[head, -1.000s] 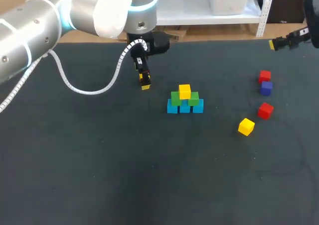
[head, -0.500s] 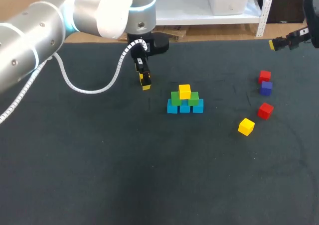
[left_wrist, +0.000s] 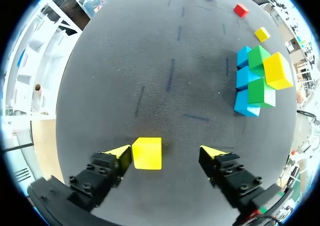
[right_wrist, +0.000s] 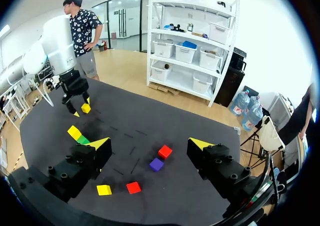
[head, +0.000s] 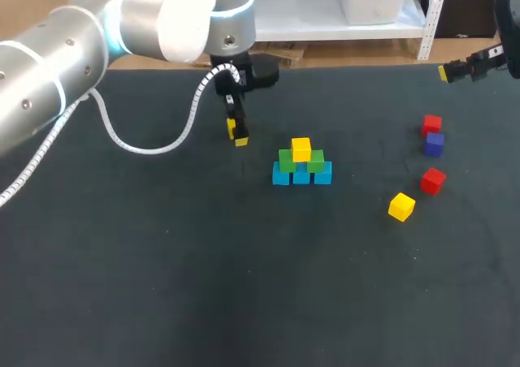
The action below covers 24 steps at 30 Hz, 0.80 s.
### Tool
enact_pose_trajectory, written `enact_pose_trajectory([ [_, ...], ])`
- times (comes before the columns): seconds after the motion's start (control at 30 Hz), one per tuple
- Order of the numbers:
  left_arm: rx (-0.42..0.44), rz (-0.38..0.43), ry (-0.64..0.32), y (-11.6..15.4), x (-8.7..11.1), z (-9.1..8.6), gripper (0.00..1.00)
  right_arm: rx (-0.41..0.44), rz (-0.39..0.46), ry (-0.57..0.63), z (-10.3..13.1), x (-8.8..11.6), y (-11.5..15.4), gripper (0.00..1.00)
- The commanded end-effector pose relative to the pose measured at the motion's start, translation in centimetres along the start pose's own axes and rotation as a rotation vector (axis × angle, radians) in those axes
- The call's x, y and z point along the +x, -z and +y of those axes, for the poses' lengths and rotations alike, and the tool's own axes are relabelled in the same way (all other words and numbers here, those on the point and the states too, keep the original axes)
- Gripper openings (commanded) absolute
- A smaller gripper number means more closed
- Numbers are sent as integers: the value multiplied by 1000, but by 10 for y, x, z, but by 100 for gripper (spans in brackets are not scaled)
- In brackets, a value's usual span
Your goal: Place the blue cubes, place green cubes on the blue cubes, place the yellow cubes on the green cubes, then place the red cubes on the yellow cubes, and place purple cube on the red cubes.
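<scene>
The left fingers (left_wrist: pixel 165 152) are standing wide open, low over the tabletop (left_wrist: pixel 150 61), gripping nothing. A yellow cube (left_wrist: pixel 147 153) is sitting between them, touching or just beside one yellow tip and well apart from the other. Off to one side the stack is standing: three blue cubes (head: pixel 301 175) in a row, two green cubes (head: pixel 286 160) on them and a second yellow cube (head: pixel 301 148) on top. The right fingers (right_wrist: pixel 149 143) are hanging wide open and empty over the tabletop's far edge. A red cube (head: pixel 431 124) is lying just beside a purple cube (head: pixel 435 143), with a second red cube (head: pixel 432 179) and a loose yellow cube (head: pixel 401 206) near them.
</scene>
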State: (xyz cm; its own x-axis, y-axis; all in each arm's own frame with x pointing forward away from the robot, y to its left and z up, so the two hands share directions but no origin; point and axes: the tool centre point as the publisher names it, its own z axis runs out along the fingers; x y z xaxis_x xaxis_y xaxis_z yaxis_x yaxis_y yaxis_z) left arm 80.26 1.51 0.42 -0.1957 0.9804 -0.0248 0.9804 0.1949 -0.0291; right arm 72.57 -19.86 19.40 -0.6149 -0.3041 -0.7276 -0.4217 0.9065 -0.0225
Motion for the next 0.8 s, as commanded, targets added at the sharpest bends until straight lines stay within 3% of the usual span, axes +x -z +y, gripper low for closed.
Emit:
enact_pose_trajectory([
  [0.03,5,3,-5,0,0,1,18,9,-51,-1,2,3,-3,100],
  [0.07,5,4,-5,0,0,1,0,9,-51,-1,2,3,-3,100],
  [0.6,9,-5,0,9,7,-6,0,9,-51,-1,2,3,-3,100],
  [0.8,12,24,-32,28,10,-18,0,9,-51,-1,2,3,-3,100],
])
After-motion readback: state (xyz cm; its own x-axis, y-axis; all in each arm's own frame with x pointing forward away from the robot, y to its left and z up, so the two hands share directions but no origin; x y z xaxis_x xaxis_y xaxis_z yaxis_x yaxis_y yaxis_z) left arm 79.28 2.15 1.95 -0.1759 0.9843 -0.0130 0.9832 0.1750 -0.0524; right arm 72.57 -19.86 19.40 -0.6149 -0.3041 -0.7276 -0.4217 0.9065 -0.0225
